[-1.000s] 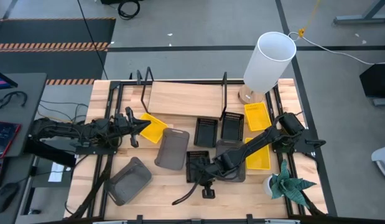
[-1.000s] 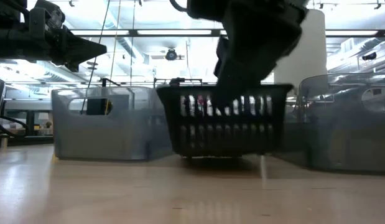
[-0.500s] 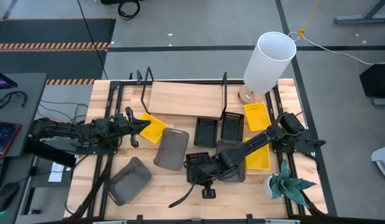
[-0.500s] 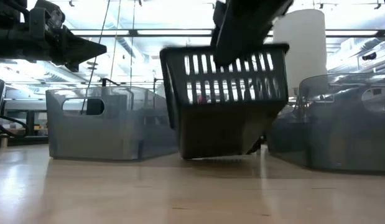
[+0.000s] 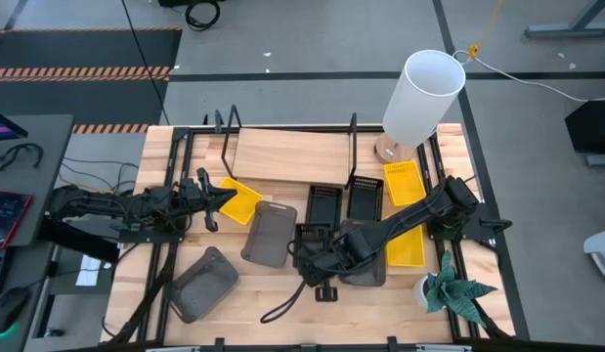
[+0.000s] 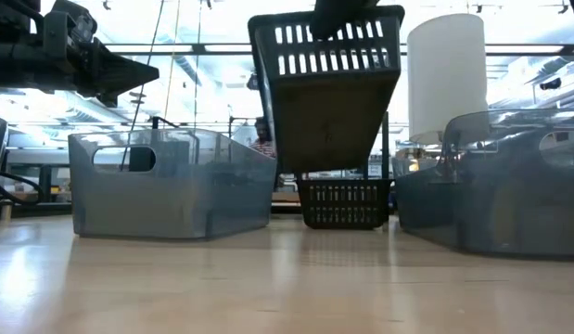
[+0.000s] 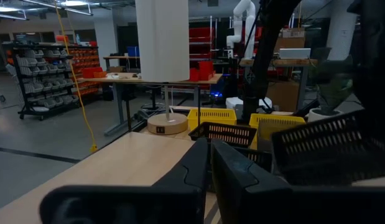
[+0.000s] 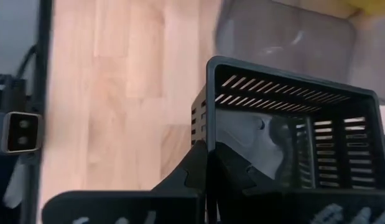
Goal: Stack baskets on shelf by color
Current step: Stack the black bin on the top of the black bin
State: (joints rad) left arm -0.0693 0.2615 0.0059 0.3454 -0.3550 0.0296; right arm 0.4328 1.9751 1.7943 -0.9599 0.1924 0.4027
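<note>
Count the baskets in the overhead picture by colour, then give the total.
yellow baskets: 3
grey baskets: 3
black baskets: 3
Total: 9

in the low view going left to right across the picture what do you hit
left arm up at the left edge → grey basket on the table → black slotted basket lifted and tilted in the air → white cylinder lamp behind → second grey basket at the right edge
</note>
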